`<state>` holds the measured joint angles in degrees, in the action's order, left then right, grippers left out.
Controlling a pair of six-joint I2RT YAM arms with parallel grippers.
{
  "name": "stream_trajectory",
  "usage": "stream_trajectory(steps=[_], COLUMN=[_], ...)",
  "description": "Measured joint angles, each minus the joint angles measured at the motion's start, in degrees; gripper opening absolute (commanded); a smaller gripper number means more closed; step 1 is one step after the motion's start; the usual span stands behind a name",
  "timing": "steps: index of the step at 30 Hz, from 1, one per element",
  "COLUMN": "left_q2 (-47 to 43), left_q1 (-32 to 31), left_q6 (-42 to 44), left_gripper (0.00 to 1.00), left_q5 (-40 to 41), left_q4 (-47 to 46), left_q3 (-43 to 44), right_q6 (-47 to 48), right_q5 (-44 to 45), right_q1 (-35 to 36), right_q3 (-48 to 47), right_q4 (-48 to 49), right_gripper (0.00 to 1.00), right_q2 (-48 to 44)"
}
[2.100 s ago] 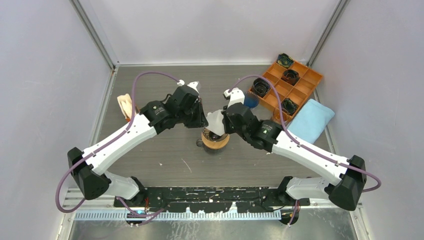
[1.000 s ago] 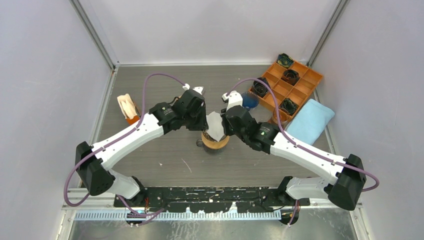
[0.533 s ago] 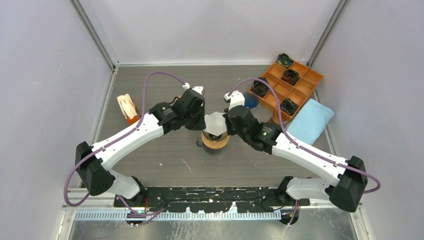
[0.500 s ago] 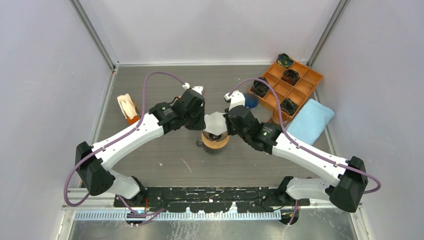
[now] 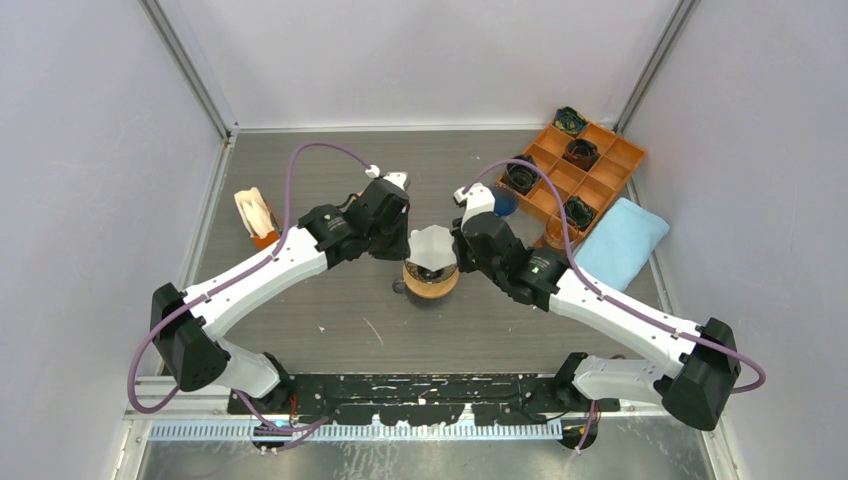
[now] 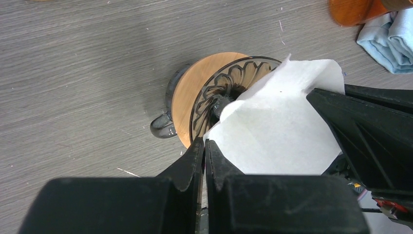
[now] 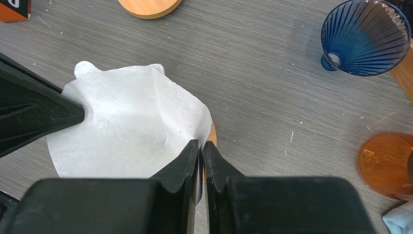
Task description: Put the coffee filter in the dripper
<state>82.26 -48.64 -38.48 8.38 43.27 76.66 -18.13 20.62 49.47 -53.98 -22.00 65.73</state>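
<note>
- Top external: paper filter (image 5: 432,243) spread open just above the dripper (image 5: 430,284), mid-worktop (image 5: 330,180), between both arms.
- Left wrist: left hand (image 6: 204,145) pinched shut on the filter's near edge.
- Right wrist: right hand (image 7: 201,146) narrow, gripping the opposite edge.

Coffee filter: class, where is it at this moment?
In the top view, the coffee filter is mid-table, directly over the dripper, pinched at opposite edges by the left and right jaws.

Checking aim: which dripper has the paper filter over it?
The clear ribbed dripper with the wooden collar; the blue dripper and orange one stand uncovered.
</note>
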Motion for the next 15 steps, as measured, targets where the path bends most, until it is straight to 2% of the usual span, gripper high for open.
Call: stream_trajectory(steps=[6, 10, 15], left_q2=[0.0, 0.0, 0.0], left_q1=[0.0, 0.0, 0.0], left_q6=[0.1, 0.2, 0.5], left_gripper=[0.23, 0.36, 0.52], left_q5=[-0.1, -0.5, -0.4], left_q4=[0.1, 0.3, 1.7], left_q3=[0.0, 0.0, 0.7], right_q6=[0.1, 0.3, 0.6], right_q5=[-1.3, -1.7, -1.6], right_q1=[0.0, 0.0, 0.0], right_q3=[0.0, 0.0, -0.3], right_q4=[0.8, 0.9, 0.4], right_gripper=[0.24, 0.35, 0.42], right_q2=[0.5, 0.9, 1.0])
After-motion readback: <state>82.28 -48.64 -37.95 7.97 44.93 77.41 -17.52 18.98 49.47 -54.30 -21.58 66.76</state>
